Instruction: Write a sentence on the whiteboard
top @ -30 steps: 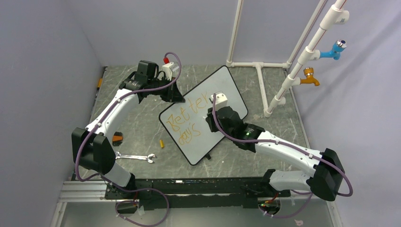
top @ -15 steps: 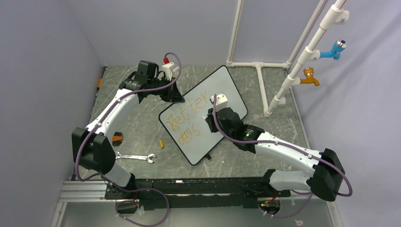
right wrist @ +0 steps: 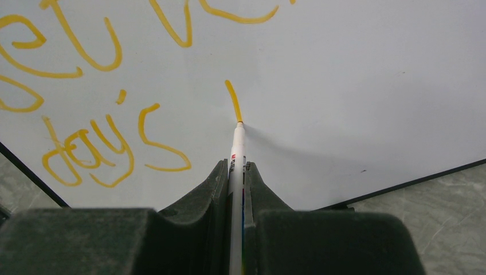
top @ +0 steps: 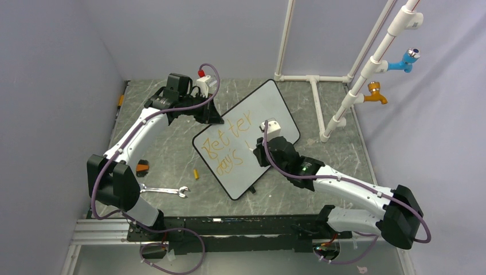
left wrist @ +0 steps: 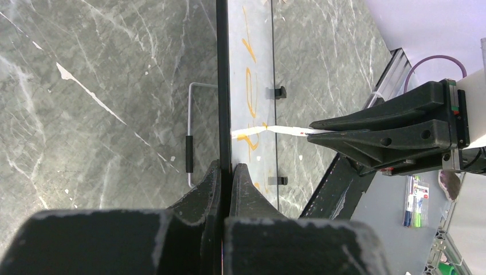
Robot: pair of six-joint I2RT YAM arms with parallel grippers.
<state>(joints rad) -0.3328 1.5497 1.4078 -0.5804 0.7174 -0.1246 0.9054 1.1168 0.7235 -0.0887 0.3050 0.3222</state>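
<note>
White-and-black left arm (top: 134,137) arches up the frame's left, black left gripper (left wrist: 224,172) pinched on the edge of the glossy white whiteboard (left wrist: 250,34); right arm (top: 344,186) reaches toward centre, right gripper (right wrist: 236,169) clamping a slim white marker (right wrist: 236,143).

"Better days" (top: 228,143) on whiteboard (top: 268,102)

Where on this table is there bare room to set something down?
Bare: the grey marble tabletop's far strip between left claw and white pipe frame, and the right side between that frame and the right arm. Crowded: the middle under the black-framed whiteboard, and near left around the silver wrench.
</note>
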